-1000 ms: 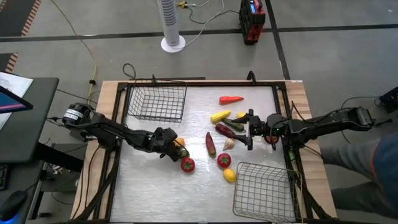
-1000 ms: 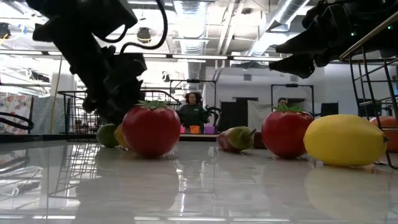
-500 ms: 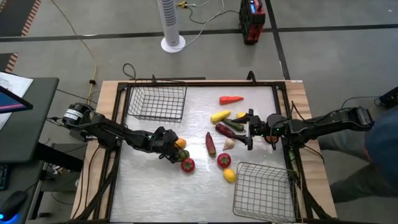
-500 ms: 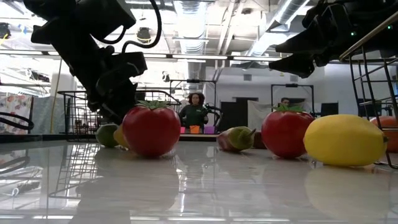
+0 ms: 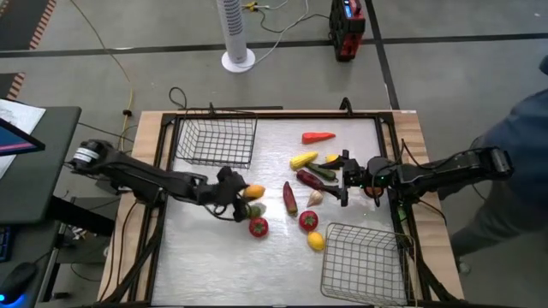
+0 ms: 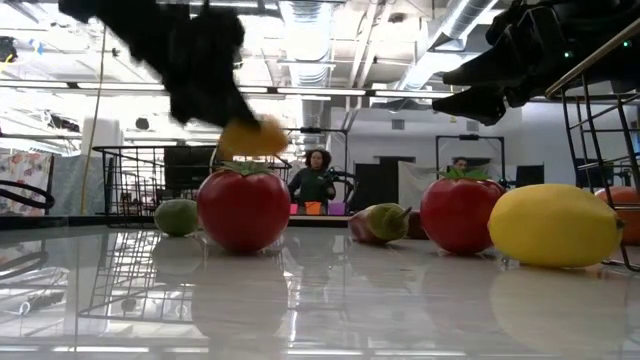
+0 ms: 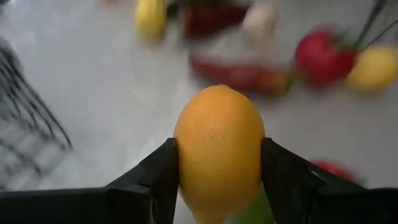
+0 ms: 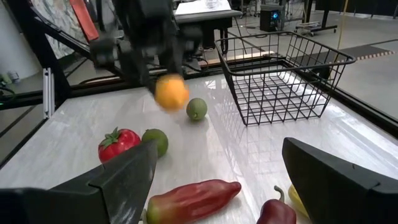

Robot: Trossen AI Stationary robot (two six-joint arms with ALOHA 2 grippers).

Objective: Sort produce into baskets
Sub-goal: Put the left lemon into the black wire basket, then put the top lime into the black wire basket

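Observation:
My left gripper (image 5: 247, 193) is shut on a round orange fruit (image 7: 219, 146) and holds it above the table's middle left; the low view shows the orange fruit (image 6: 252, 137) in the air. Below it a green lime (image 5: 256, 209) and a red tomato (image 5: 258, 226) rest on the table. My right gripper (image 5: 345, 178) hovers open over the cluster of produce at the middle right, touching nothing. One wire basket (image 5: 216, 141) stands at the far left, the other basket (image 5: 364, 261) at the near right. My left gripper pinches the orange fruit by its two opposite sides (image 7: 186, 155) between its two fingers (image 7: 160, 171). The fingers come slanting down from the table's left. The fruit is lifted clear of the table, sticking out past the fingertips.
A long red pepper (image 5: 290, 198), white garlic (image 5: 315, 198), second tomato (image 5: 308, 220) and lemon (image 5: 316, 241) lie mid-table. An orange carrot (image 5: 318, 137) and a long yellow piece (image 5: 303, 160) lie farther back. A person (image 5: 518, 162) stands at the table's right edge.
My left gripper has shut on the orange fruit and risen with it, rolling its wrist; the fruit now hangs clear of the table. The green lime and the tomato beside it have stayed where they were.

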